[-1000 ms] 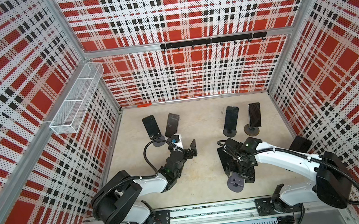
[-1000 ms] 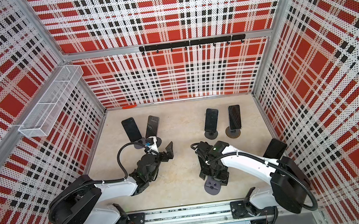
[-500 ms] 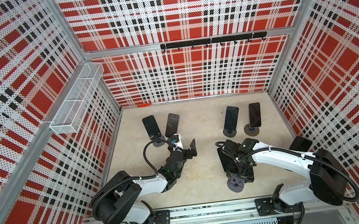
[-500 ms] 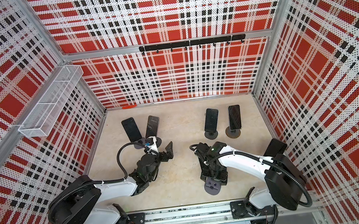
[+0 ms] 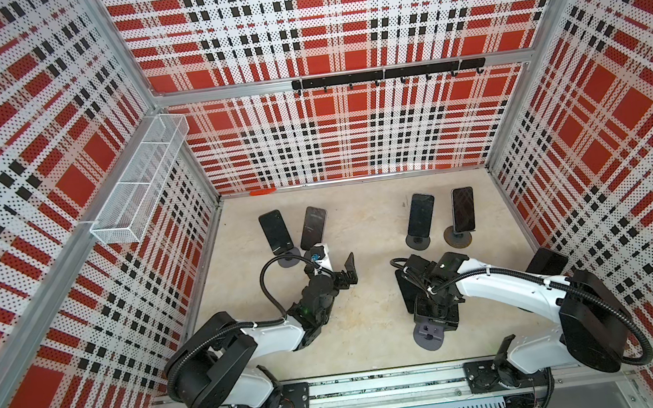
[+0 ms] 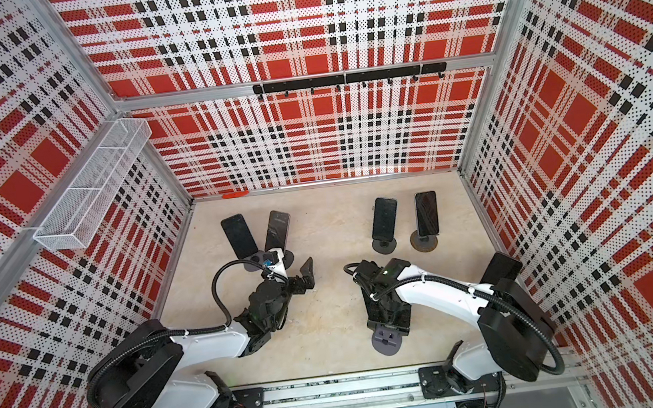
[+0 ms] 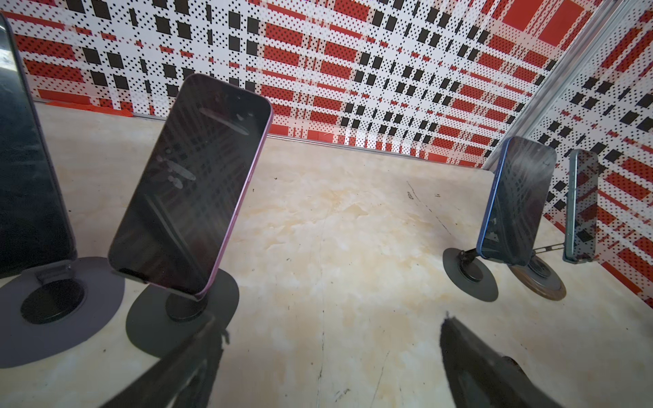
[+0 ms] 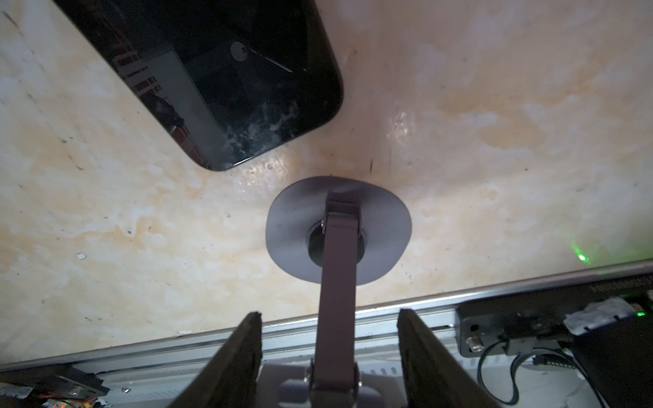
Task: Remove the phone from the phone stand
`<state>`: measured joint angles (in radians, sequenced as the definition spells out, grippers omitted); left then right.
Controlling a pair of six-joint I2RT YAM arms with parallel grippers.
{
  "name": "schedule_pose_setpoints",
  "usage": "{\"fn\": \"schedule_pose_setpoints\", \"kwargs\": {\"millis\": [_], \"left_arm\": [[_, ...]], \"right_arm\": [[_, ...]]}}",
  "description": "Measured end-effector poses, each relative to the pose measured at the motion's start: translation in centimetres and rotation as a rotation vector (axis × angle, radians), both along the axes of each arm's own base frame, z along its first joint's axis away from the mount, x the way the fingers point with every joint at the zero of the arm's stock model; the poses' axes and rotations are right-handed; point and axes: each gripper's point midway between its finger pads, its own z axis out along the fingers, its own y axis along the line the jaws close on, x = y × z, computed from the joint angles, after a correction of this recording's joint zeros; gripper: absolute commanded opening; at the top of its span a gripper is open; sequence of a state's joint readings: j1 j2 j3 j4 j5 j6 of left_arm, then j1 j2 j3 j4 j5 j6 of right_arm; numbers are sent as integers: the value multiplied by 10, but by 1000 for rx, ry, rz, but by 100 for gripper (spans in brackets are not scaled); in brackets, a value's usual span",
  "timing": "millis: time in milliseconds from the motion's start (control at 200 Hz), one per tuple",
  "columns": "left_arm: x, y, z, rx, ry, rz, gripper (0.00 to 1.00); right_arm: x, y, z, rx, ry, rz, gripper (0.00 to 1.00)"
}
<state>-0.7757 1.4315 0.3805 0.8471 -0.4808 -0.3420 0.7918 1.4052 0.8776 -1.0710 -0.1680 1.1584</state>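
In the right wrist view the right fingers are closing in on either side of the phone stand, not yet touching it. Only a pale strip of its empty head shows at the bottom edge, with the phone lying off the stand at the upper left. In a top view the stand's base sits on the bench at lower centre-right, with the phone lying beside it, partly hidden beneath the arm. The left fingers are spread wide and hold nothing, just left of centre, facing a purple-edged phone.
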Motion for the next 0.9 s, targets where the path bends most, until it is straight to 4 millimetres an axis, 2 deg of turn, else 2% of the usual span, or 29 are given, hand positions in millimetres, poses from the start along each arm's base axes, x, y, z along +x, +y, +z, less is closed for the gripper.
{"fn": "schedule_pose_setpoints", "kwargs": {"millis": [346,516,666,902], "left_arm": [[0,0,0,-8,2,1,98],[0,0,0,-12,4,2,98],[0,0,0,-13,4,1,98],[0,0,0,-16,5,3,98]], "right_arm": [[3,-4,2,-19,-21,9,59],[8,-7,9,-40,-47,21,59],[26,-7,32,-67,-119,43,59],[70,-14,80,-87,-274,37,59]]}}
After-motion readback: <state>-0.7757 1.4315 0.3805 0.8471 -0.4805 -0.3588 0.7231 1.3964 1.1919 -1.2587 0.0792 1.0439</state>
